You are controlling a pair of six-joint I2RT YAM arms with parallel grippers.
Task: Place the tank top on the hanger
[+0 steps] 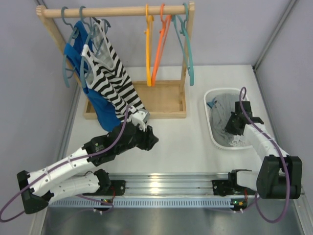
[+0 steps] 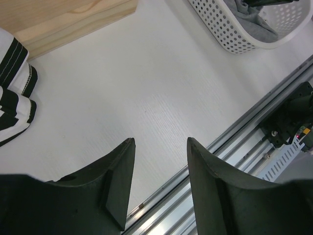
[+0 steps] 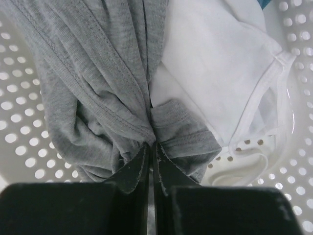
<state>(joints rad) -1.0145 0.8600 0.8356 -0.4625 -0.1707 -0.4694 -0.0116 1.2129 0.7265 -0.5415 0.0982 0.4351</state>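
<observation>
The grey tank top [image 1: 222,116] lies crumpled in the white perforated basket [image 1: 209,110] at the right of the table. In the right wrist view its fabric [image 3: 98,73] bunches into a fold right at my right gripper [image 3: 152,144], which is shut on that fold. From above, the right gripper [image 1: 231,127] reaches down into the basket. The yellow-orange hanger [image 1: 148,49] hangs empty on the wooden rail at the back. My left gripper [image 1: 152,141] hovers over the table's middle, open with nothing between its fingers [image 2: 122,171].
A white garment [image 3: 215,63] lies beside the grey one in the basket [image 3: 19,147]. A striped top [image 1: 110,73] and a blue top [image 1: 100,110] hang at the rack's left. A red-orange hanger [image 1: 160,44] and a teal hanger [image 1: 186,44] hang by the yellow-orange one. The wooden rack base [image 1: 166,100] sits behind.
</observation>
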